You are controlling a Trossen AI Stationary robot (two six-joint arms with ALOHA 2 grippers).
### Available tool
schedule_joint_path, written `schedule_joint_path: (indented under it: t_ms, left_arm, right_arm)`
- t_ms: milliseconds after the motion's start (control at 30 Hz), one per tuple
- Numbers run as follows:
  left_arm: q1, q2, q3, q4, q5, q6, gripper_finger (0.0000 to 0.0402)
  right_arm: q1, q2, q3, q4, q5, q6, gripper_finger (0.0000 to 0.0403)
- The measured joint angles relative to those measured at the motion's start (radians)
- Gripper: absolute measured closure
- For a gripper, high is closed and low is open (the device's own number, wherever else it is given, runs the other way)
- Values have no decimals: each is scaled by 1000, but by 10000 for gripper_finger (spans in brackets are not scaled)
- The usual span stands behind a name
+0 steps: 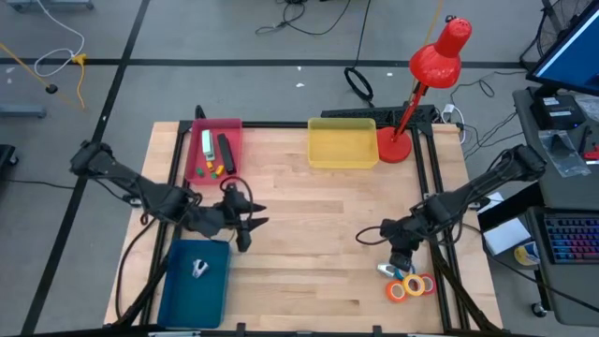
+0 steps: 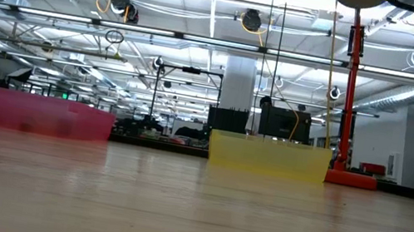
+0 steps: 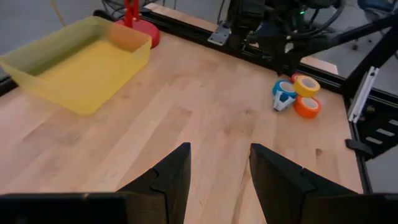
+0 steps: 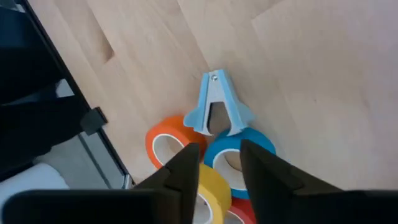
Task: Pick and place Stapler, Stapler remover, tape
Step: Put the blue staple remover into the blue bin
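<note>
Right now right gripper (image 4: 216, 163) sits directly above tape cluster (image 1: 413, 286) at table's near right corner, fingers narrowly parted, empty. Blue roll (image 4: 239, 152) straight ahead between fingertips; staple remover (image 4: 217, 106) just beyond, touching it, long axis pointing away. Left gripper (image 3: 219, 167) well apart, fingers parted, empty.

Your wooden worktop (image 1: 309, 234) carries a pink tray (image 1: 234, 131) at the far left, a yellow tray (image 1: 343, 145) far centre and a red lamp base (image 1: 393, 148) just right of it. A blue tray (image 1: 178, 290) sits near left. Near right lie the tape rolls (image 1: 412, 286), touching a pale blue staple remover (image 1: 386, 270).
</note>
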Motion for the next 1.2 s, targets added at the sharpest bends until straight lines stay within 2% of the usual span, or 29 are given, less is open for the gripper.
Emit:
schedule_joint_path:
  t_ms: [167, 333, 733, 1200]
  left_arm:
    - [39, 2, 0, 21, 44, 56, 238]
    - [56, 11, 0, 18, 47, 70, 238]
    - [56, 10, 0, 20, 46, 83, 238]
    - [58, 10, 0, 20, 37, 88, 238]
  right_arm:
    - [0, 0, -66, 110, -5, 29, 241]
    - [0, 0, -100, 172, 1, 54, 218]
    - [0, 15, -105, 174, 31, 9, 240]
    - [0, 146, -105, 176, 25, -61, 243]
